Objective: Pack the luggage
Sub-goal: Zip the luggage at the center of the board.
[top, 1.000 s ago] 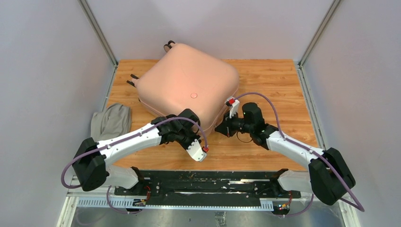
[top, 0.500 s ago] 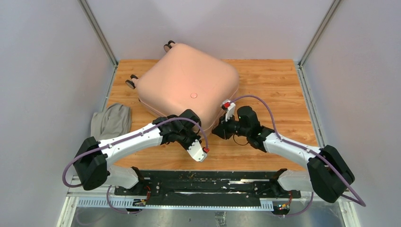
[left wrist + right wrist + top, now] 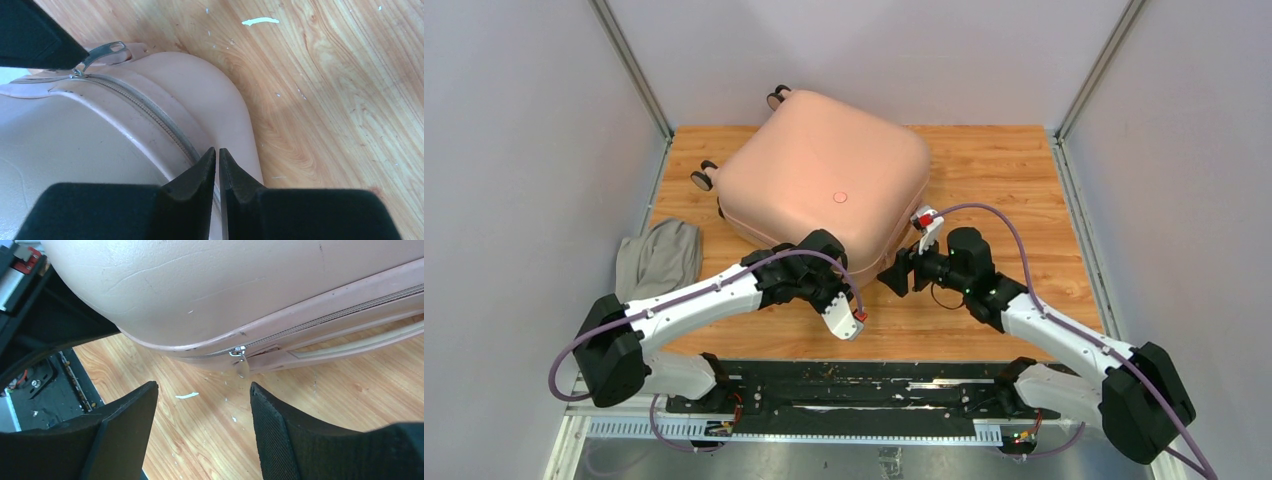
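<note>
We see left hand (image 3: 217,159) nearly closed at luggage (image 3: 824,190) zip seam (image 3: 150,112), grip unclear; right hand (image 3: 202,389) wide open, empty, facing zip pull (image 3: 241,364).

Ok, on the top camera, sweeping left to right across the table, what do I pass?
Grey cloth bundle → left gripper → right gripper. The luggage spans across both grippers, so it has no clear place in the order.
</note>
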